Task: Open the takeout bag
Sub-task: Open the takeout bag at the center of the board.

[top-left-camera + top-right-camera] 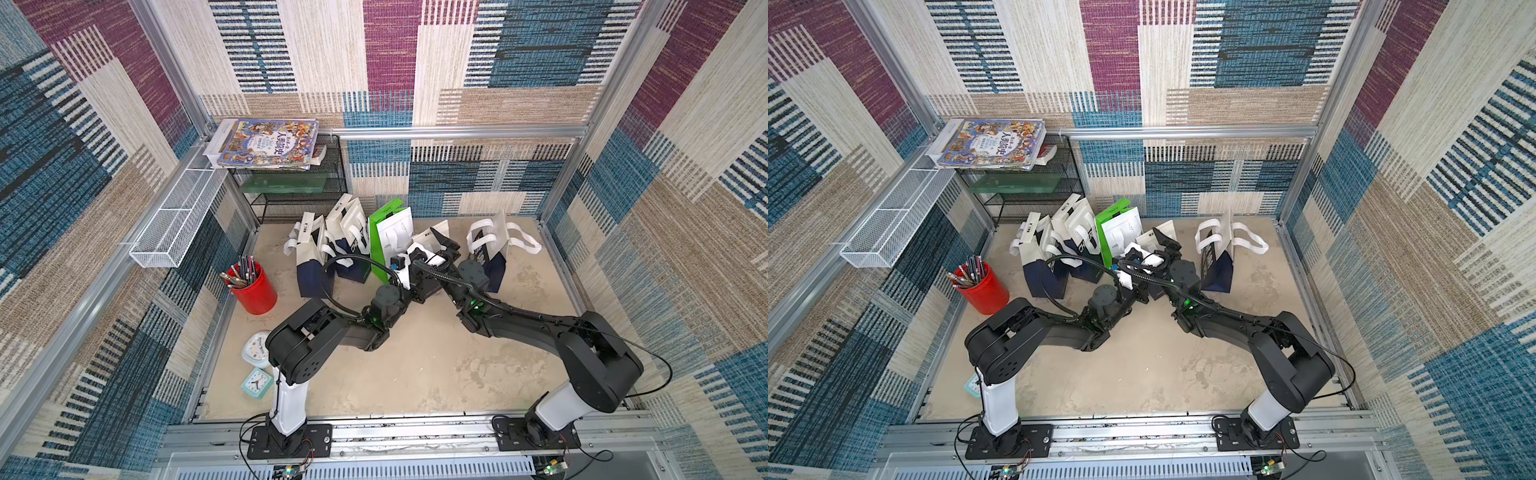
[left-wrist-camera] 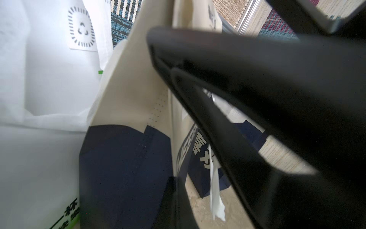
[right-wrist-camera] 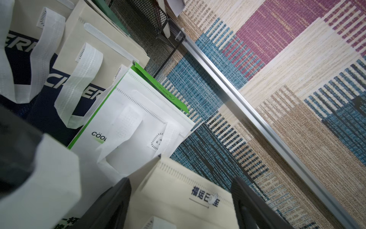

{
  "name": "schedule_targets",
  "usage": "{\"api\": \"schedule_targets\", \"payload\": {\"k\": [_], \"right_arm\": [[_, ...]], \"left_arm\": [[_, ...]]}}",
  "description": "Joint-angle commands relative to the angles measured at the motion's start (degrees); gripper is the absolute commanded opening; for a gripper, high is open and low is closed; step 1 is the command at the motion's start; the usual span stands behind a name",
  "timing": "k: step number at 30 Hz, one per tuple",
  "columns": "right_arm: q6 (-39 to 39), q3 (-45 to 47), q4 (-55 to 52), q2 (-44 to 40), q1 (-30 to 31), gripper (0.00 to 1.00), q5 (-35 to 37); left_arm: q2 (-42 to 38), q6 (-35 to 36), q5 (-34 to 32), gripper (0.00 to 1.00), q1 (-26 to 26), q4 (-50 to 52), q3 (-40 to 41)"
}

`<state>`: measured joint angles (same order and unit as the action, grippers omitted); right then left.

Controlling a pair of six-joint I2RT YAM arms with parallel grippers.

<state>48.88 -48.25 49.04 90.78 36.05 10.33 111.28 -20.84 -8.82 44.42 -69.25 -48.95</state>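
The takeout bag (image 3: 178, 198), cream above and navy below, stands on the table (image 1: 415, 374) toward the back wall, and it is closely hemmed in. A green-and-white bag (image 1: 390, 232) leans just beside it on the left, and a right-hand bag (image 1: 488, 249) in cream and navy stands near on the other side. Further left are an inner left bag (image 1: 351, 245) and an outer left bag (image 1: 309, 257). That makes five bags, though the overlapping flaps on the left could hide another.

Around them are one red cup (image 1: 253, 293) of pens, two small clocks (image 1: 256, 348) by the left arm, one black mesh shelf (image 1: 303, 199) carrying a stack of books (image 1: 268, 143), and one white wire basket (image 1: 174, 226) on the side rail.

The right gripper (image 3: 181, 179) is released, its fingers wide apart on either side of the bag's top edge. Whether they touch it is unclear. The left gripper (image 2: 160, 53) is clenched against the bag's side wall. Its blurred fingers fill that view, so a pinch of fabric cannot be confirmed. In both top views the wrists cover most of the takeout bag
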Motion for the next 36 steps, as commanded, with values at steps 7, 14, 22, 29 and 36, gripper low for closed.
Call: {"api": "schedule_targets", "payload": {"k": [7,14,22,29,36], "right_arm": [[-0.1,1.1,2.0,-2.3,-0.8,0.83,-3.4],[1.0,2.4,1.0,-3.9,-0.7,0.84,-4.4],[3.2,1.0,3.1,-1.3,-0.3,0.83,-0.7],[4.6,0.2,5.7,0.6,0.1,0.82,2.5],[2.3,1.9,3.7,-2.5,-0.1,0.82,-4.3]], "left_arm": [[0.2,1.5,-0.8,0.00,-0.1,-1.3,-0.3],[0.6,1.3,-0.7,0.00,0.0,-1.2,-0.5],[0.5,1.6,-0.8,0.00,0.0,-1.2,-0.4],[0.2,2.1,-1.4,0.00,0.0,-1.3,0.1],[0.6,2.2,-1.4,0.00,0.0,-1.2,-0.1]]}}
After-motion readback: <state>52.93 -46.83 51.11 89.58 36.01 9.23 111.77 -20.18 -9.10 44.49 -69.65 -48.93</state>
